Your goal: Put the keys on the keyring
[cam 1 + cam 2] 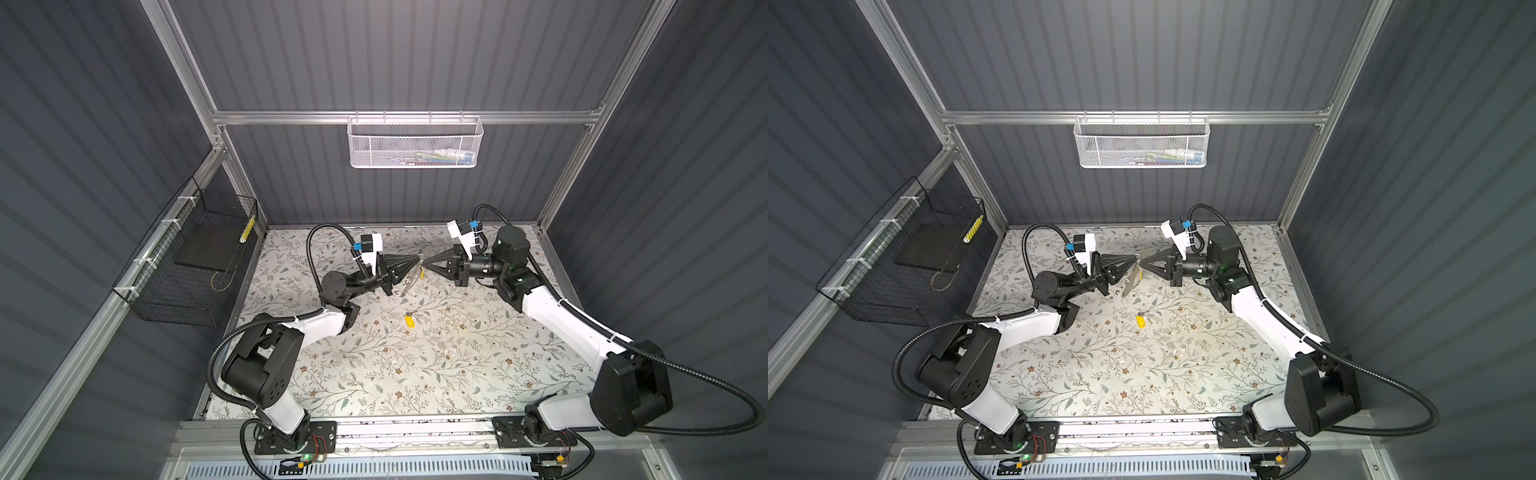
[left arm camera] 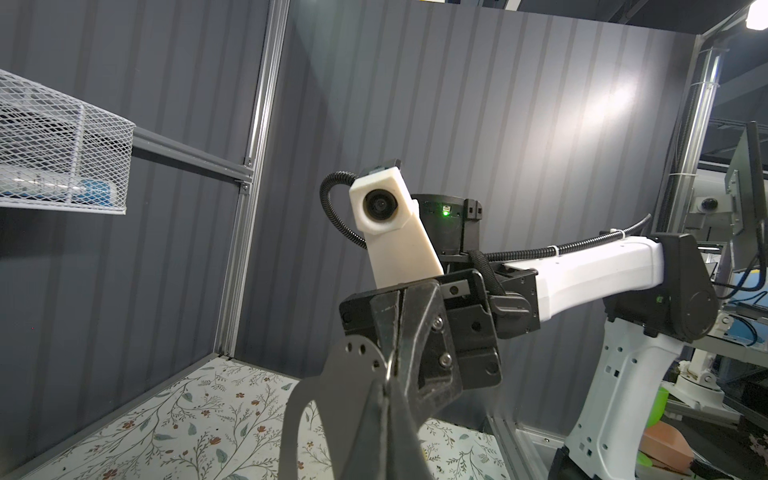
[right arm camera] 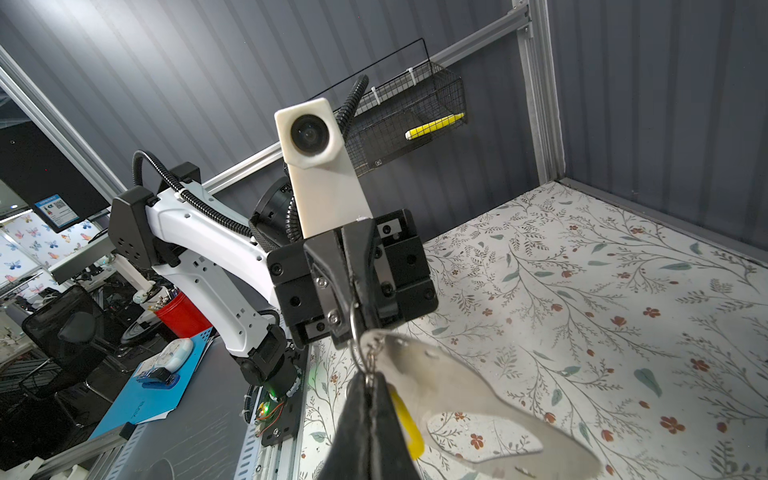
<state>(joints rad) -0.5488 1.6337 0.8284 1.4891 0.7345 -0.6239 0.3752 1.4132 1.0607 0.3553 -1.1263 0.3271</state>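
Watching from beside the table (image 1: 457, 374), I judge the weak point to be how little metal each hand has hold of. The left hand (image 1: 414, 262) and right hand (image 1: 428, 264) meet tip to tip in mid-air, both pinched fully shut, and everything hangs from that one small spot. If either arm pulls away or twists, the thin ring (image 3: 354, 332) could spring out of a pinch, and the keyring (image 3: 440, 374) would drop to the table. Pressing the tips closer could knock them together, or bend the ring instead of threading it.

The keyring hangs tilted from its tabbed end, right at the fingertips. The left hand seems to hold it there, though the exact contact is hidden. The first key (image 3: 405, 417), yellow, dangles just beside the right hand's fingers, which seem to grip its thin ring. The second key (image 1: 410, 322) lies on the table below the hands, well apart from both.
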